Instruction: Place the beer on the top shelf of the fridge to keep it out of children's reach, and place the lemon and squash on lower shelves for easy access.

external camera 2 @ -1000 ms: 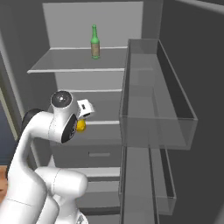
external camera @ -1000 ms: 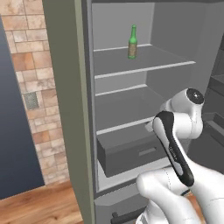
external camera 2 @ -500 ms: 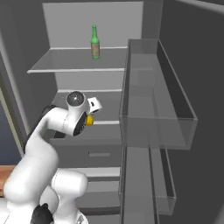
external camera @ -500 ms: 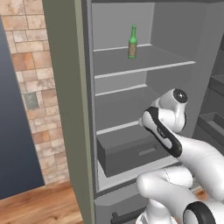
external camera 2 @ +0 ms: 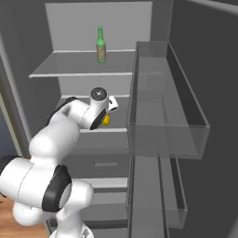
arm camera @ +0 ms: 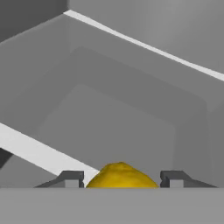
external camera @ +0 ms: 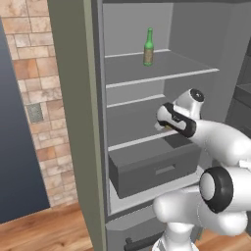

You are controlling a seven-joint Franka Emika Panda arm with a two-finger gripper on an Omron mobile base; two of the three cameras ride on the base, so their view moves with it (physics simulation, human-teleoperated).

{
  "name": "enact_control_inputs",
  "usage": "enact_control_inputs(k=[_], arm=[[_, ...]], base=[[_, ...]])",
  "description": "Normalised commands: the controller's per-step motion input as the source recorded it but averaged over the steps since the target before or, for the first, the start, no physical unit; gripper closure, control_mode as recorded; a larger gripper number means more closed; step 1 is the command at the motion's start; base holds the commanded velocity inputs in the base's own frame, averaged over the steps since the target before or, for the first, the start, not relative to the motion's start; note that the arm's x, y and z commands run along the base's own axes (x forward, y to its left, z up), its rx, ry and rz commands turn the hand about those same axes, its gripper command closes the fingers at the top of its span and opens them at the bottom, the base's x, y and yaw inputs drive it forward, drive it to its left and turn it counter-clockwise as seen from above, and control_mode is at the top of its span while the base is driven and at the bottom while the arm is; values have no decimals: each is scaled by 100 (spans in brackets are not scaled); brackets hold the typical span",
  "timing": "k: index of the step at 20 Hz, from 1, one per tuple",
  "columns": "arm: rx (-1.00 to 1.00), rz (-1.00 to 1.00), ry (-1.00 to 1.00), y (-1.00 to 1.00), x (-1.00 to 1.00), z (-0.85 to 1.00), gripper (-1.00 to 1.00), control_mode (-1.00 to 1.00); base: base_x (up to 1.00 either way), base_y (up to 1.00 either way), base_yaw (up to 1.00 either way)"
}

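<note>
tool (arm camera: 121,179) is clamped on the lemon (arm camera: 121,176) between its fingers; beer (external camera: 148,47) sits up above it on the top shelf (external camera: 162,76)

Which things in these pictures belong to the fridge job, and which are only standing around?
Belonging to the job:
- beer, upright on the top shelf
- yellow fruit, probably the lemon, held between the gripper fingers
- lower shelf the arm reaches over
- fridge

Only around:
- dark drawer
- door bins
- brick wall

Kitchen: open fridge (external camera: 93,122), brick wall (external camera: 34,98)
</note>
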Motion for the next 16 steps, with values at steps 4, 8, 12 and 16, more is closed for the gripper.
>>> enact_control_inputs(k=[4, 8, 12, 16], arm=[[1, 9, 0, 0, 59, -36, 100, -100], [0, 8, -4, 0, 51, -63, 100, -100], [0, 7, -2, 0, 59, -59, 100, -100], [0, 6, 0, 0, 65, -45, 100, -100]], base=[[0, 0, 0], [0, 0, 0], [0, 0, 0], [0, 0, 0]])
